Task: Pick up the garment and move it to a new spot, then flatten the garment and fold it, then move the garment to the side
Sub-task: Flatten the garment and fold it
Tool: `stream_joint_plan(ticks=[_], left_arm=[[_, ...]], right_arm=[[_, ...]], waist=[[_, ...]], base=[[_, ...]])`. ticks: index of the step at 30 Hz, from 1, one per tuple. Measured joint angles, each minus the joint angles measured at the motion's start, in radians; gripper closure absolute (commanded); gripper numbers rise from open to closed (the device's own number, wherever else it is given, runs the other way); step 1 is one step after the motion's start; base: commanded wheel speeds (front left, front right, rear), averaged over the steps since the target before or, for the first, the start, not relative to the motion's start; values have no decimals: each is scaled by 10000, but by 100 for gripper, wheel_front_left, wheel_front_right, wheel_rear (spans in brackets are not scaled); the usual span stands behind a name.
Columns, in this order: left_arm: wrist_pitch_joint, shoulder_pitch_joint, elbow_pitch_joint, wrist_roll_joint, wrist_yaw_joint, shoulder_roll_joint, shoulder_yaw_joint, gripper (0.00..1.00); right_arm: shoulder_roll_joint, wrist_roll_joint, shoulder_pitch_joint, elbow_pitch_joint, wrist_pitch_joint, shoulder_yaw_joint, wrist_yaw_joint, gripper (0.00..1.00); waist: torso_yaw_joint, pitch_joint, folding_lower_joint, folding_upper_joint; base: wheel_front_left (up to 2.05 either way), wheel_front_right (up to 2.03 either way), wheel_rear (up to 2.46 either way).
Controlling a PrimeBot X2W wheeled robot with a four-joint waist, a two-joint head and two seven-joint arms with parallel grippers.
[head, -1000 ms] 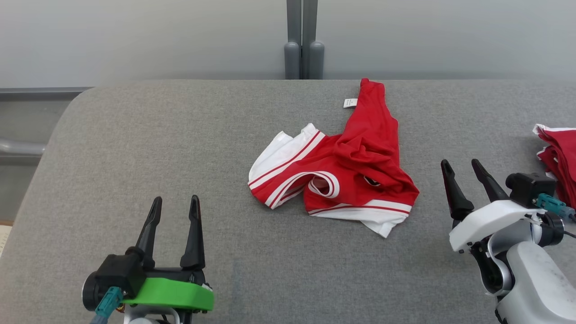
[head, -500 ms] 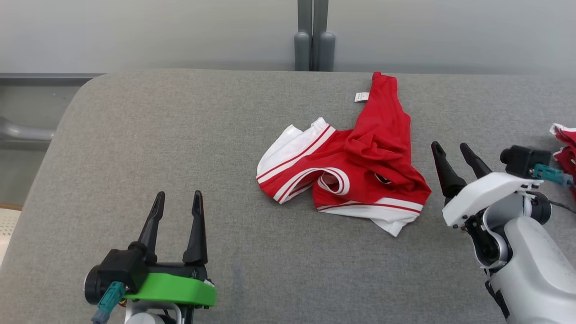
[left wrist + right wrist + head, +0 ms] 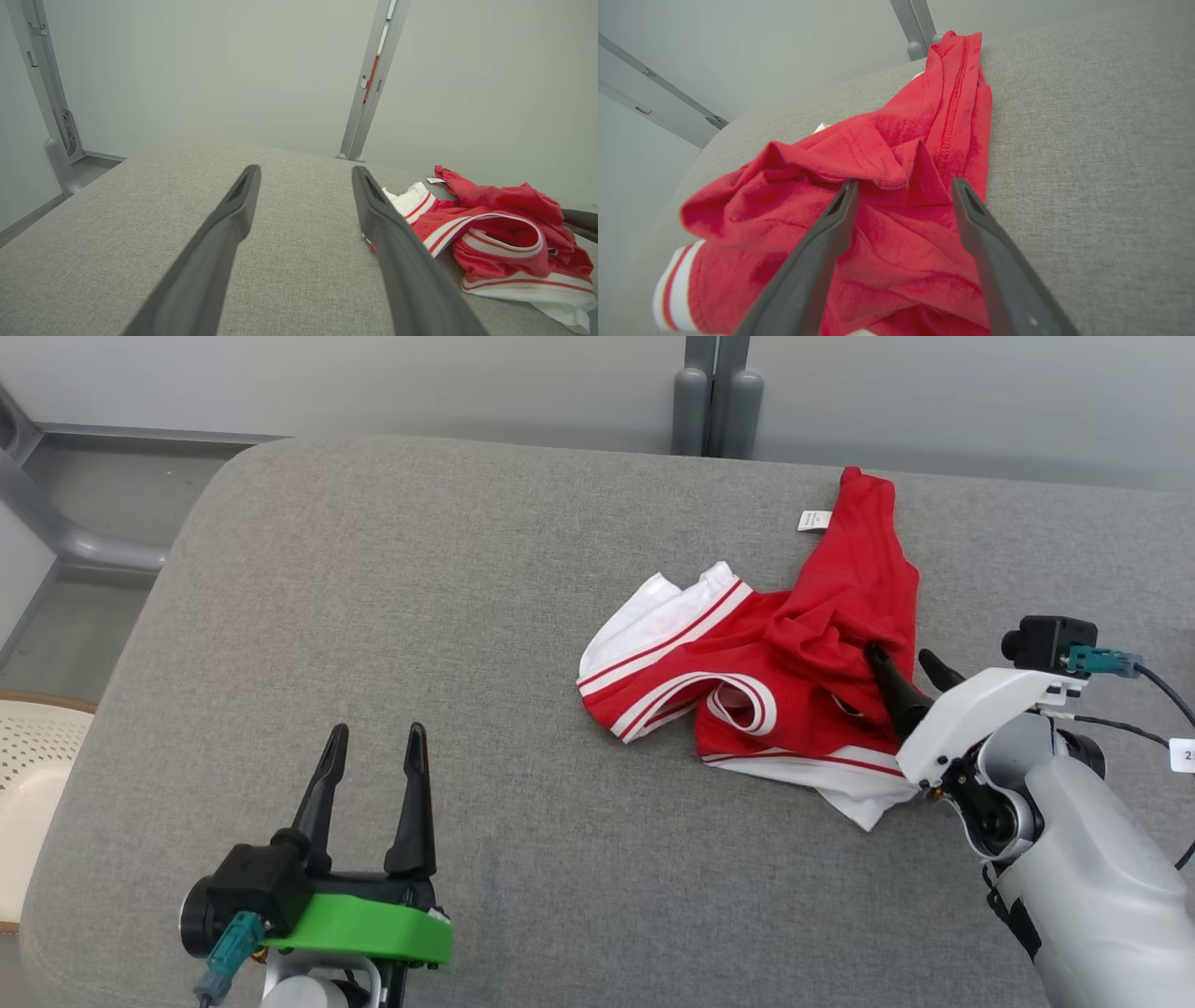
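The red garment (image 3: 794, 653) with white striped trim lies crumpled on the grey counter (image 3: 392, 579), right of the middle. One narrow red end reaches the far edge beside a small white label (image 3: 813, 520). The right hand (image 3: 898, 653) is over the garment's right side, fingers spread wide with nothing gripped; whether the tips touch the cloth cannot be told. In the right wrist view a raised fold (image 3: 887, 170) of red cloth sits just ahead of them. The left hand (image 3: 377, 730) is equally wide and empty, well apart from the cloth at the counter's near left.

The step in hand looks like the first pick. To do it well, the right hand should come down over that raised fold — not the flat cloth beside it — so the fingers straddle a ridge thick enough to pinch, then close fully before lifting. Catching several layers would probably carry the bundle in one piece; a single thin layer may slip or simply unroll. Lifting straight up before travelling sideways would likely keep the white hem (image 3: 845, 784) from dragging.
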Motion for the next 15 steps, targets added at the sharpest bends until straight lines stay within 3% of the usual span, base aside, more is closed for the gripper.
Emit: stream_joint_plan(ticks=[9, 15], left_arm=[[0, -105, -2, -46, 42, 0, -17, 0], [-2, -112, 6, -81, 88, 0, -63, 0]], right_arm=[[-165, 303, -583, 598, -407, 625, 0, 0], [-545, -654, -938, 1197, -1133, 1131, 0, 0]], waist=[[138, 174, 0, 0], [152, 192, 0, 0]], base=[[0, 0, 0], [0, 0, 0]])
